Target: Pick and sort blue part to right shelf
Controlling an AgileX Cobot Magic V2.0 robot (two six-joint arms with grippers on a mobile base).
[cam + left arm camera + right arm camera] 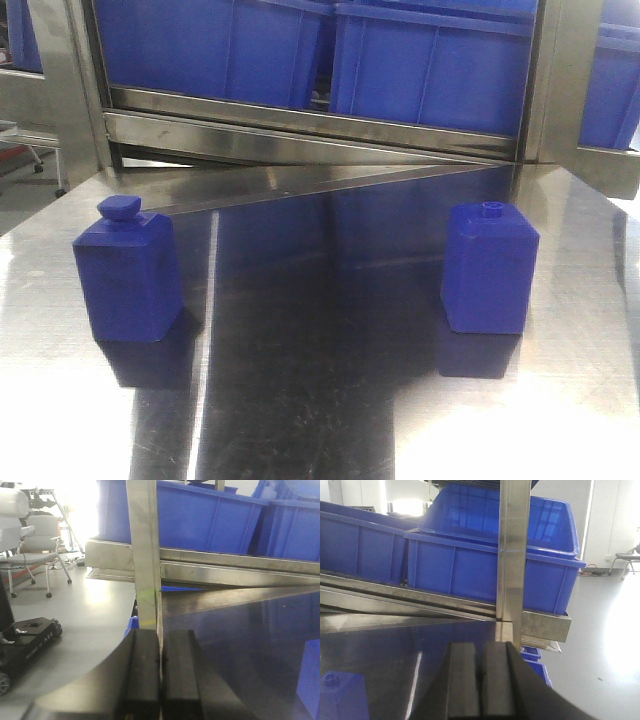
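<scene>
1. Capped blue part: upright, left on table; second blue part: upright, right, apparently uncapped;
2. Left gripper: pads pressed together, holding nothing;
3. Right gripper: clenched likewise, holding nothing.

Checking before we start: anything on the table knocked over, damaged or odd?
Nothing toppled or spilled. The left part and right part stand upright, apart, on the steel table. Only oddity: the left carries a broad cap, the right shows a bare neck.
</scene>
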